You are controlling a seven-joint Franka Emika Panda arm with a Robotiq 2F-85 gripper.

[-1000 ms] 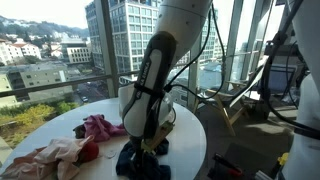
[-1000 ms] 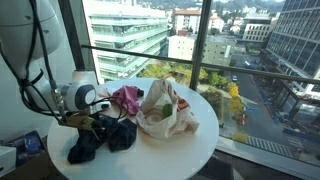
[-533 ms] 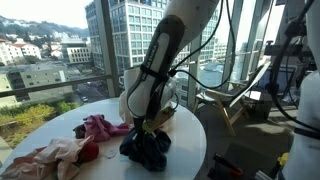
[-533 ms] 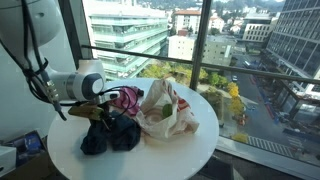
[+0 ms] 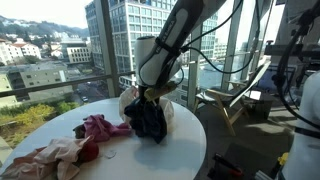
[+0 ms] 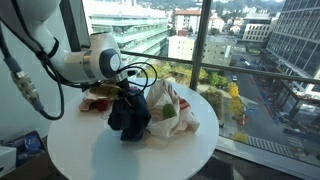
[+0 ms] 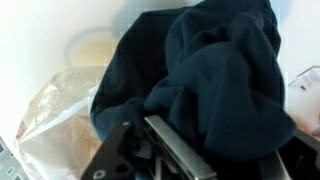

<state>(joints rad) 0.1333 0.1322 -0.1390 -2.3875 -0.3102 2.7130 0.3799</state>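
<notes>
Wrist view: fingers (image 7: 172,147) pinched narrow on bunched top of dark cloth (image 7: 215,85). In both exterior views cloth hangs below grip over middle of counter (image 5: 175,160), just beside plastic bag (image 6: 172,112); whether hem touches counter, cannot tell. Pink cloth (image 5: 100,127) lies apart, left. Step, likely: lift and carry. Next move calls for firm hold and enough height for hem to clear bag.

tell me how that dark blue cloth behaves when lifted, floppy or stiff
Probably floppy: the dark blue cloth hangs in loose folds below the fingers. Likely light, since one pinch carries it. It might brush the plastic bag beside it.
</notes>
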